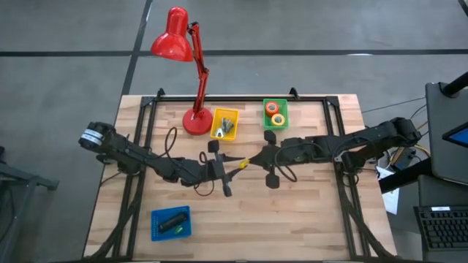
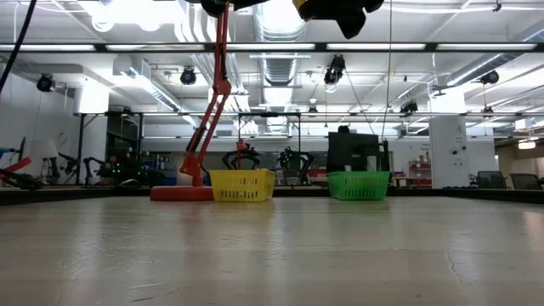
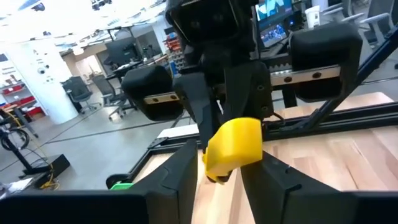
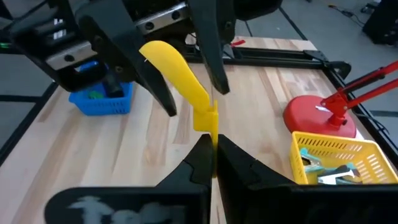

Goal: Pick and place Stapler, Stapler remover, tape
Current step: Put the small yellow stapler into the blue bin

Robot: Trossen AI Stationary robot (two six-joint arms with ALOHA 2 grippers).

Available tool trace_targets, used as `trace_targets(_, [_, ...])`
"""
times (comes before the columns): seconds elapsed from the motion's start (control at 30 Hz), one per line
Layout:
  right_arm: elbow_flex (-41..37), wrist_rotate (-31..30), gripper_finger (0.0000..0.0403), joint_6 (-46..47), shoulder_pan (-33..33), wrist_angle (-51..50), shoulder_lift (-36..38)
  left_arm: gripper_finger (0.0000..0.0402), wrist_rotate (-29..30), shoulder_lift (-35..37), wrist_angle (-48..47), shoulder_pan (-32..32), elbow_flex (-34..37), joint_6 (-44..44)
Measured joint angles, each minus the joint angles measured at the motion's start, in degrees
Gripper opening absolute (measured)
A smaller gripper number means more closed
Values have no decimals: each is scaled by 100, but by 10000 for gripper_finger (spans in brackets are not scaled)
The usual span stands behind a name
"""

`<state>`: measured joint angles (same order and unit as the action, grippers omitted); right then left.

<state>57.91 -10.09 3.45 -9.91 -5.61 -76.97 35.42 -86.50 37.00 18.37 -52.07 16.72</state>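
A yellow staple remover [image 1: 243,162] hangs above the middle of the table [image 1: 307,212], in front of the red lamp [image 1: 191,73], between the two grippers. The right gripper [image 4: 211,163] pinches its lower end with fingers closed tight on it. The left gripper [image 3: 221,177] faces it from the other side, its fingers [image 3: 180,180] standing narrowly apart on either side of the remover's yellow handle; whether they already touch it cannot be told.

The stapler [image 1: 172,222], a black bar, lies in the blue basket [image 1: 171,223] at the table's front, slightly to the left of the lamp's base. Two tape rolls [image 1: 275,112] sit in the green basket [image 1: 276,114] just right of the yellow basket [image 1: 224,123], which stands beside the lamp's base and holds some metal pieces.

In the low view both baskets and the lamp's foot stand at the far edge of the table, with a workshop room behind.
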Motion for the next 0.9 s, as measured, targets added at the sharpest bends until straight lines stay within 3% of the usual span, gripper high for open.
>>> trace_targets(0.5, [-2,2,8,-59,-26,40,11,40,2,0,-5,-2,0,-40])
trace_targets(0.63, [-3,5,11,50,-37,22,11,37,1,0,-7,-2,0,-48])
trace_targets(0.73, [-2,93,33,94,-35,-1,11,51,-15,0,-5,-2,0,-45])
trace_targets(0.9, [-4,112,108,238,-35,-19,13,50,9,2,1,-2,0,-29])
